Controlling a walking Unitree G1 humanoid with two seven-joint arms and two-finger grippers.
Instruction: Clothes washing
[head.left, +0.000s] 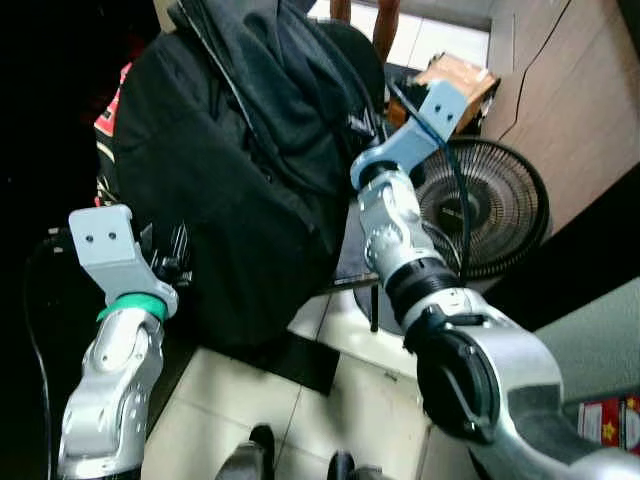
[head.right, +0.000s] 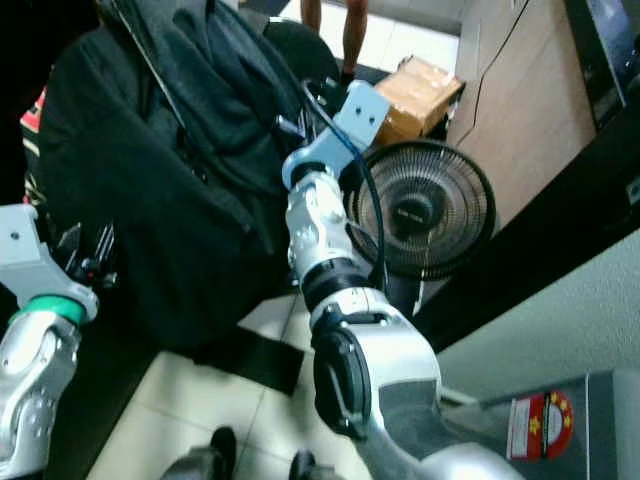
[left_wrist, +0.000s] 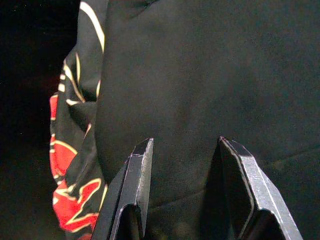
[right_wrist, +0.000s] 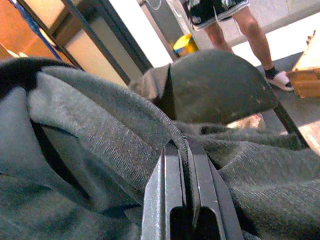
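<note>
A heap of black clothes (head.left: 230, 180) hangs over a chair. My right gripper (right_wrist: 183, 146) is up in the heap, its two fingers pressed together on a fold of a dark grey knit garment (right_wrist: 100, 130). My left gripper (left_wrist: 185, 145) is open and low at the heap's left side, its fingertips (left_wrist: 142, 150) close against smooth black cloth (left_wrist: 200, 75). In the left eye view its fingers (head.left: 172, 252) sit right at the edge of the heap. A red, black and cream patterned cloth (left_wrist: 65, 165) lies beside the black one.
A black floor fan (head.left: 490, 205) stands just right of my right arm, with a cardboard box (head.left: 462, 80) behind it. A person's bare legs (right_wrist: 240, 30) stand beyond the chair back (right_wrist: 215, 85). Wooden panelling (head.left: 570, 90) runs along the right; pale tiles (head.left: 250, 400) lie below.
</note>
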